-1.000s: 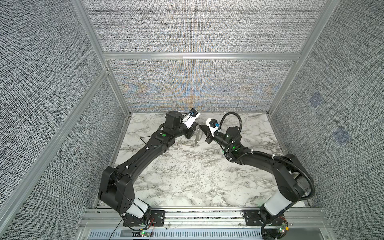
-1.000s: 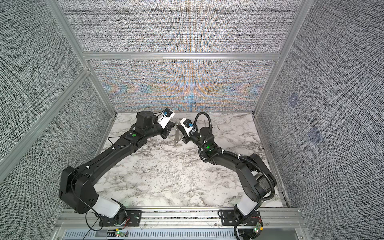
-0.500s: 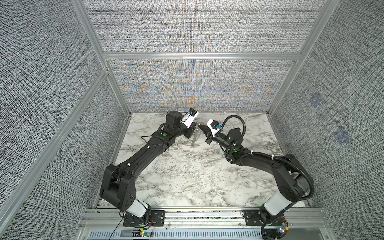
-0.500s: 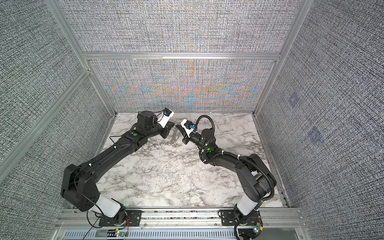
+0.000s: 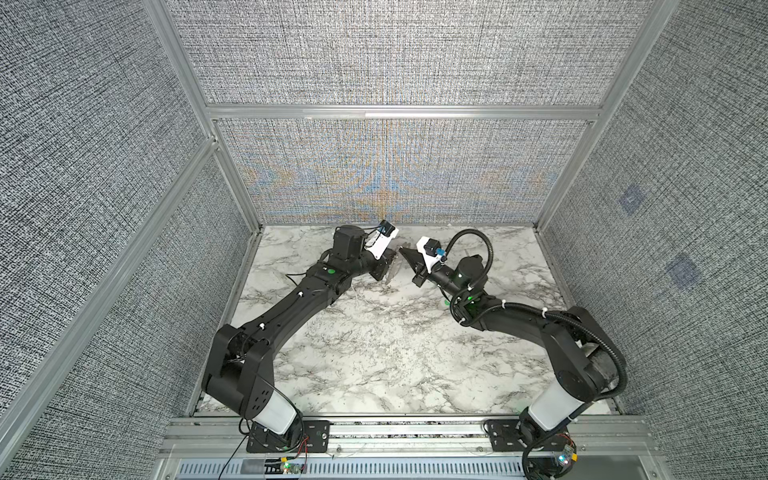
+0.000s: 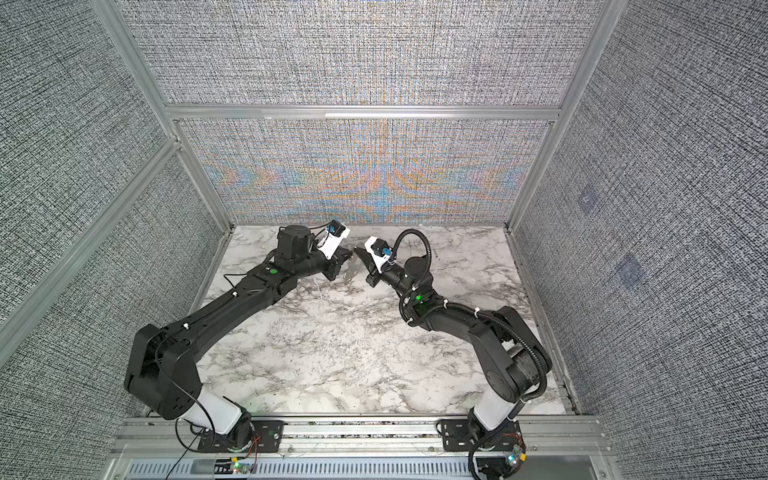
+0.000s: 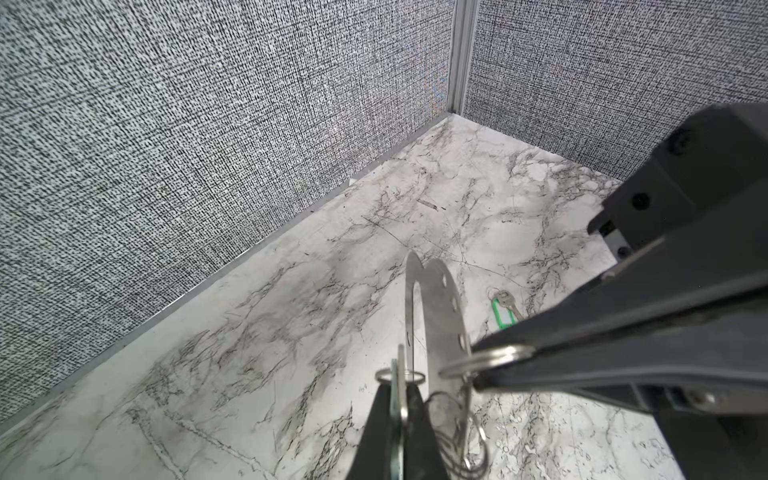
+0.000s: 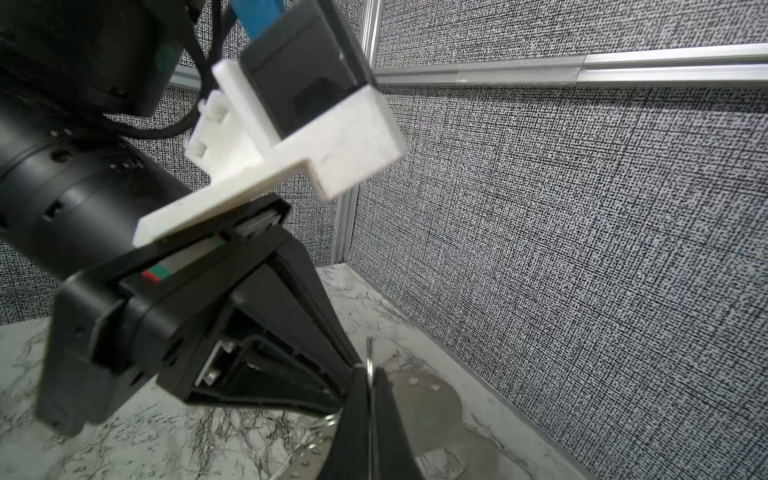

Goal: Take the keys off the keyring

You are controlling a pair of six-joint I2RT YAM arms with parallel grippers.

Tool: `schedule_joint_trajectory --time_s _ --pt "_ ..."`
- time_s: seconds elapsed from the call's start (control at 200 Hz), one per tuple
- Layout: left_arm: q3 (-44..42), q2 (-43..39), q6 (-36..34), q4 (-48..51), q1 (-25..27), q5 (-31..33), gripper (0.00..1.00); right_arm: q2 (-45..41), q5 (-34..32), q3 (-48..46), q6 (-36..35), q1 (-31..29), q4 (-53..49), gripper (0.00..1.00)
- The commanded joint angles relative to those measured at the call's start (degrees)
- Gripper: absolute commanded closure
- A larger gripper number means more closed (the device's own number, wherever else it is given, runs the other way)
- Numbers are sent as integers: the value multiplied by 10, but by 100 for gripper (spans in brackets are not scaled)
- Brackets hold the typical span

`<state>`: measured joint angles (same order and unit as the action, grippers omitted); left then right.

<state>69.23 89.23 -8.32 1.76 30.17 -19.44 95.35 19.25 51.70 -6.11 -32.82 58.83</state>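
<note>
Left wrist: left gripper (image 7: pixel 397 388) pinches the keyring (image 7: pixel 440 299).

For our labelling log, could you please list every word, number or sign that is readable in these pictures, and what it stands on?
No text can be read.
Faint handwritten marks on the white marble-patterned tabletop, left wrist view: too blurred to read.
Green oval plastic key tag: no legible writing.
Two bluish square patches on the grey fabric side wall, both top views: too small to read.
</note>
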Motion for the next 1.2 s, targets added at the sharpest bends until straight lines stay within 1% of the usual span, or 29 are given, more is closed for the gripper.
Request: schedule_joint_trajectory --time_s 0.0,0.185,0.27,0.45,0.6,0.78,0.895,1.036,1.096,1.111,1.196 --pt "-13 1 10 -22 -1 -8 100 1 -3 2 10 3 32 100" --pt "-36 0 16 -33 -1 3 100 1 -4 -1 12 9 26 100" --pt "-45 0 18 -33 -4 16 100 -1 -4 -3 13 12 22 100" --pt "-79 1 32 -38 -23 36 100 -6 -5 -8 7 18 -9 100" --pt "-109 8 50 -41 -39 68 100 -7 2 -13 -1 20 -42 100" --pt "-131 33 69 -39 -51 95 100 -10 1 -15 -28 20 -118 100" --pt "-141 57 84 -33 -60 123 100 -15 -6 -15 -46 20 -173 100" --pt "-146 89 106 -29 -73 145 100 -15 -21 8 -69 19 -277 100" --pt "-146 101 118 -26 -78 145 100 -13 -27 9 -77 18 -304 100" --pt "-146 104 121 -26 -79 146 100 -13 -29 26 -79 17 -308 100" --pt "-148 118 143 -32 -85 148 100 0 -41 51 -81 17 -347 100"
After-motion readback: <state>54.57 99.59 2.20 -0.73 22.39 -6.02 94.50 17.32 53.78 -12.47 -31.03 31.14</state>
